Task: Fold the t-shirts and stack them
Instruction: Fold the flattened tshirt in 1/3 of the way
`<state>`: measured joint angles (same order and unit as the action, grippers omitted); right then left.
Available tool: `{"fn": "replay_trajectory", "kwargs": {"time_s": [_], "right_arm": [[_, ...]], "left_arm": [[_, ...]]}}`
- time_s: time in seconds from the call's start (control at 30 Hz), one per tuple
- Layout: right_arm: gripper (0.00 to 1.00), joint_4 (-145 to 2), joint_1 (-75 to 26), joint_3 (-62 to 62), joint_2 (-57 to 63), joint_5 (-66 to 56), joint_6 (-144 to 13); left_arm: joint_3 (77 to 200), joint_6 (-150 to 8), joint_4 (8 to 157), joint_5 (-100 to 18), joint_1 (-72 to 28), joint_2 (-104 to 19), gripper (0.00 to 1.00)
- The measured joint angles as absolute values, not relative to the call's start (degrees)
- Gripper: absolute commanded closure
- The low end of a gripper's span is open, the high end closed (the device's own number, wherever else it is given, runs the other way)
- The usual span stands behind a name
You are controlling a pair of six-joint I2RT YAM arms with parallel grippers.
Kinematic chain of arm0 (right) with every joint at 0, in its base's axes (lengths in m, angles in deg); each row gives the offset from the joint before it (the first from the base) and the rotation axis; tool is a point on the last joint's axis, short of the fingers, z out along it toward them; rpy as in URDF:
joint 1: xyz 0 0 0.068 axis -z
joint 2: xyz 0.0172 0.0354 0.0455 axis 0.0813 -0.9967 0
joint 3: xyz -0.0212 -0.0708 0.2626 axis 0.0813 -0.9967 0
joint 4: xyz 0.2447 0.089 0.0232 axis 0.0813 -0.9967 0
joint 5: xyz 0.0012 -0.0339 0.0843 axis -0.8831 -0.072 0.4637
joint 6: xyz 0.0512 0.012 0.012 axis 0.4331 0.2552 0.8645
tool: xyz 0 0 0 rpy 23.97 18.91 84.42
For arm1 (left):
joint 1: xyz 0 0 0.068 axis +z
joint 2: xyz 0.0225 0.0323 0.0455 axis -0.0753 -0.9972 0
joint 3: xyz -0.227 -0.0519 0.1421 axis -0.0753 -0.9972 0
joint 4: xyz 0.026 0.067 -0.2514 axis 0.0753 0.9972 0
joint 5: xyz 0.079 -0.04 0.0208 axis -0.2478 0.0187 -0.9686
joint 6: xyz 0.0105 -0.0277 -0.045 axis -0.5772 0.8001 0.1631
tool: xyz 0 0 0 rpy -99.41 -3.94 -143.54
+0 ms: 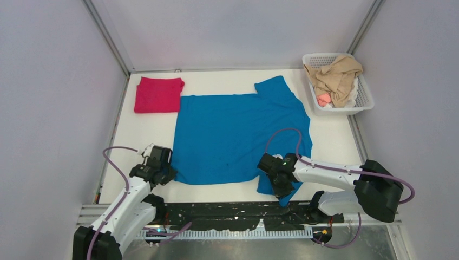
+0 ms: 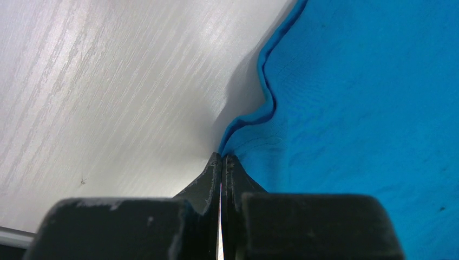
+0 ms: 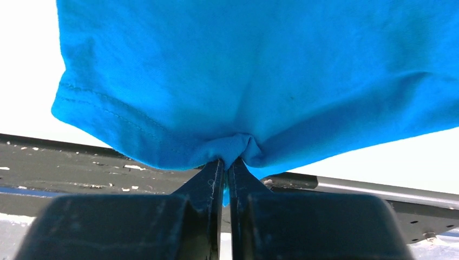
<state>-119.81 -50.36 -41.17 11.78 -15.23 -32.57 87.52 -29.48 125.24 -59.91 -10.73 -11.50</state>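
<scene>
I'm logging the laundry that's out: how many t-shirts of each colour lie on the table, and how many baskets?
blue t-shirt: 1
crimson t-shirt: 1
basket: 1
Total: 3
The heaped cloth inside the basket cannot be counted piece by piece, so it is left out.

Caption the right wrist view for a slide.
Right hand shut on a bunched edge of the blue t-shirt, the cloth spread on the table beyond its fingers.

A white basket holds beige cloth on the table.
</scene>
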Motion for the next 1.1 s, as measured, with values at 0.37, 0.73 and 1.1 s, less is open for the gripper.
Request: {"fn": "replay_trajectory", "kwargs": {"time_s": [0.37,0.73,1.1], "right_arm": [[0.94,-127.5,-43.9,-29.7,17.8,-29.2,-35.6],[0.94,-127.6,-28.9,-16.1,12.5,-34.2,-45.4],[0.94,-123.3,-21.8,-8.5,1.5,-35.4,-50.3]], "left_arm": [[92.3,-29.5,125.6,-59.4,-10.5,-10.7,1.00],[103.5,-30.8,123.7,-58.2,-6.2,-24.6,1.00],[111.8,-31.3,119.9,-58.7,-5.4,-37.4,1.00]]}}
